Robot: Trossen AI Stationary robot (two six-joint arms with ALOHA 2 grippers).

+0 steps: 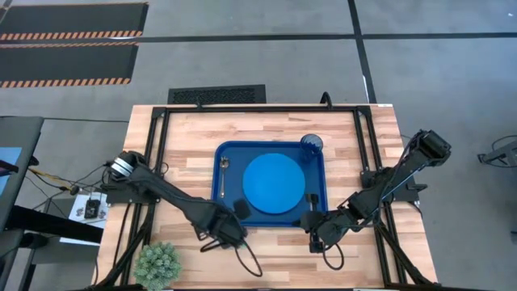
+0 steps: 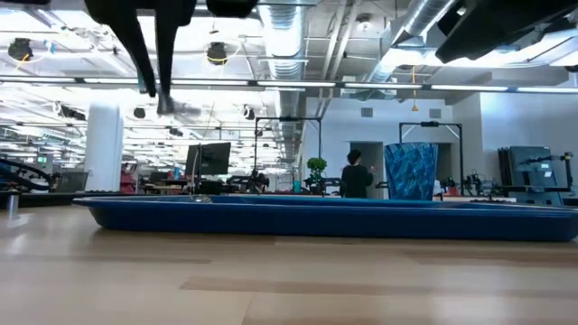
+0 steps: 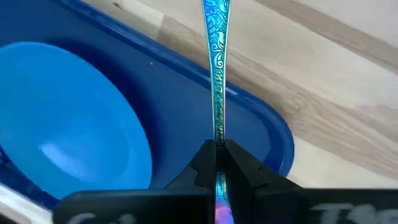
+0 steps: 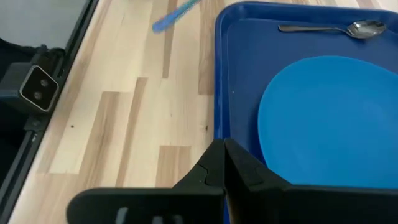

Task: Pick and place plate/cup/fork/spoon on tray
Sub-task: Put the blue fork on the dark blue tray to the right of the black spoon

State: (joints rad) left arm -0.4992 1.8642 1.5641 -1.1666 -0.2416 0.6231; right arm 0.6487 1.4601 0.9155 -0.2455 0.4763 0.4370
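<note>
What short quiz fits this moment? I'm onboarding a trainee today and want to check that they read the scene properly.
1. True or false: the spoon lies inside the tray.
2. What does the left gripper hold? A: the spoon. B: the fork. C: nothing.
3. Fill in: the right gripper, by the tray's near edge, is ____ and holds nothing.

Key: 1 true; 2 B; 3 shut.
</note>
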